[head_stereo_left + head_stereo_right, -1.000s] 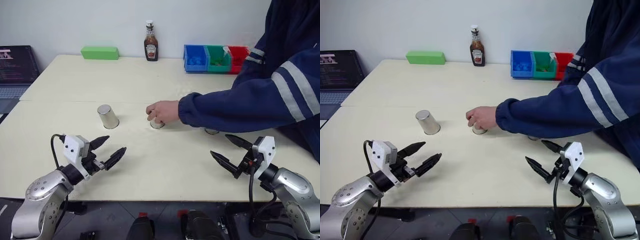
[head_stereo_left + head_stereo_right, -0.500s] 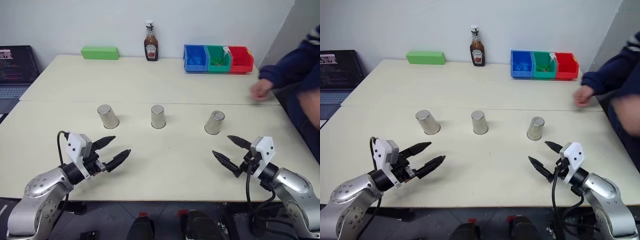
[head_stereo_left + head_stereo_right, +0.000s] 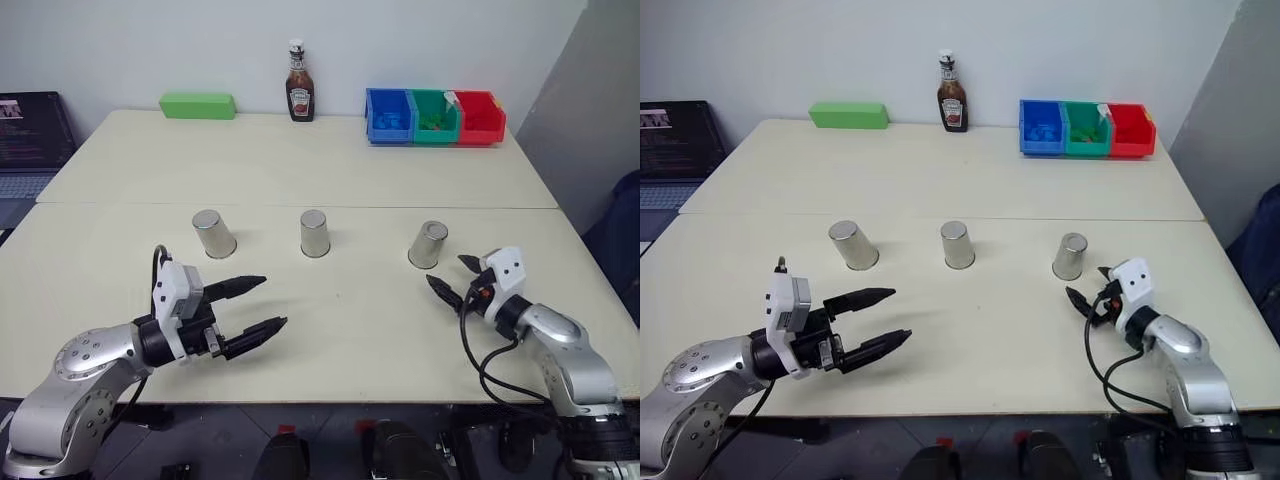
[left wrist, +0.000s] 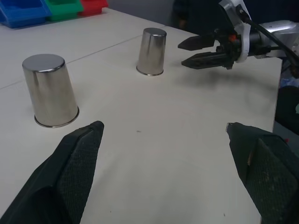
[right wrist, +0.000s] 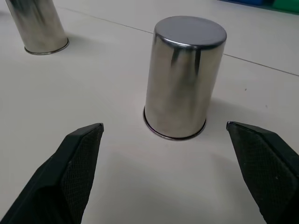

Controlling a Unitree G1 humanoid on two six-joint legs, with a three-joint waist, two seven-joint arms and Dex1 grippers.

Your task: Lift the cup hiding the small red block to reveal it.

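Cup (image 5: pixel 183 77) upside down just ahead of wide-open, empty right gripper (image 3: pixel 452 280), untouched

No legible text; sauce bottle (image 3: pixel 298 82) label & laptop (image 3: pixel 28 135) screen unreadable.

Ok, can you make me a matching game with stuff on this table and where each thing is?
Things:
1. ketchup bottle
2. green block
3. red bin
4. right gripper

Places:
A. far left of the table's back edge
B. beside the cup on the robot's right
C. right end of the row of three bins
D. back edge, between the block and the bins

Pairs: 1-D, 2-A, 3-C, 4-B
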